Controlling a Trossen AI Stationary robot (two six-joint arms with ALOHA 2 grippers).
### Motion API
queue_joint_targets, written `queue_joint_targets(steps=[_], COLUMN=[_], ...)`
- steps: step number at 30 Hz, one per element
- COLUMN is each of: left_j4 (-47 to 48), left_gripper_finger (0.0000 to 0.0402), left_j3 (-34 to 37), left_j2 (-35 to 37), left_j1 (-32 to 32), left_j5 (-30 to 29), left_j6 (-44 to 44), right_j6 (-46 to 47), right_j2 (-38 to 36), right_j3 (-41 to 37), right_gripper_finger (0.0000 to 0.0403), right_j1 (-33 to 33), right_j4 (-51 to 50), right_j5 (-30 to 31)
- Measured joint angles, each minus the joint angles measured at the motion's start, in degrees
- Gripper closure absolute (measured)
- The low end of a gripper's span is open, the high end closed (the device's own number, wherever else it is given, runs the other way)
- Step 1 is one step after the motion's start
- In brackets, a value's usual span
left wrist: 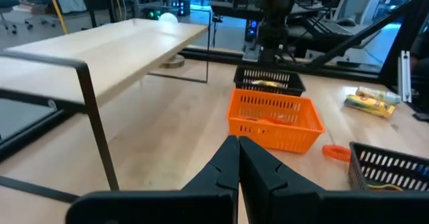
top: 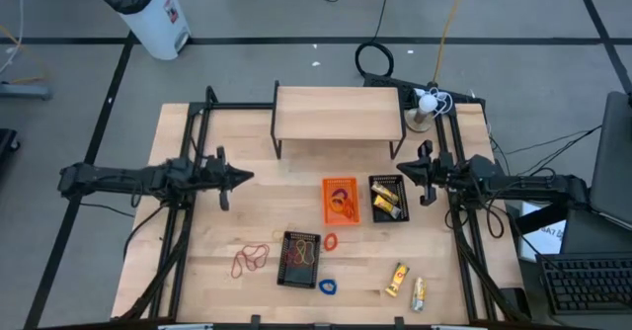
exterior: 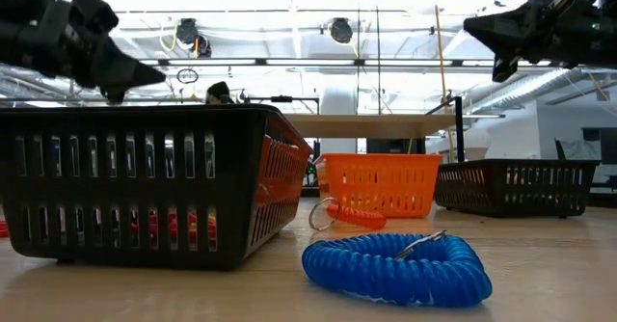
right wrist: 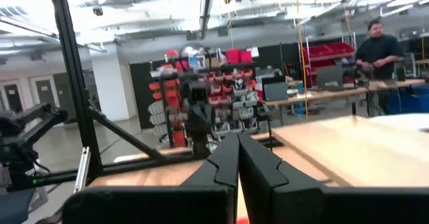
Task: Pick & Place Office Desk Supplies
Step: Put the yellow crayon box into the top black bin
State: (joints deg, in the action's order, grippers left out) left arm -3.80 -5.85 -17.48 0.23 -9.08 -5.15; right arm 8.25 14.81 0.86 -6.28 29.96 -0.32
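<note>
While both arms move high over the table, sorting looks partly done. Largest first: wooden table (top: pixel 217 241), with a raised wooden shelf (top: pixel 339 114) at the far side. Three baskets mid-table: an orange basket (top: pixel 339 200) with loops inside, a black basket (top: pixel 389 199) just beside it holding yellow packets, and a second black basket (top: pixel 300 259) nearer the front with bands in it.

Loose supplies left: red and brown rubber bands (top: pixel 251 259) on bare wood beside the front basket, an orange ring (top: pixel 330 242), a blue coil ring (top: pixel 327 287), and two yellow packets (top: pixel 406 286) near the front edge.

Left gripper (top: pixel 249 178) hovers over open wood, fingers pressed together, empty. Right gripper (top: pixel 399 169) is above the black basket's far end, likewise closed on nothing.

Room is wide on the left; the packets sit close to the front edge.
</note>
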Motion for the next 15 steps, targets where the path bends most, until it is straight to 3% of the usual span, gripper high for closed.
queue_joint_targets(steps=[6,15], left_j4=[-6.32,-6.92], left_gripper_finger=[0.0400,0.0393], left_j3=[5.12,5.01], left_j2=[-0.13,-0.13], left_j1=[0.19,0.17], left_j5=[-0.26,-0.48], left_j6=[-0.49,-1.35], right_j6=[0.07,1.75], right_j2=[-0.02,8.49], right_j3=[1.71,18.55], right_gripper_finger=[0.0403,0.0403], right_j1=[0.02,4.38], right_j4=[0.86,-30.05], right_j5=[-1.95,-5.96])
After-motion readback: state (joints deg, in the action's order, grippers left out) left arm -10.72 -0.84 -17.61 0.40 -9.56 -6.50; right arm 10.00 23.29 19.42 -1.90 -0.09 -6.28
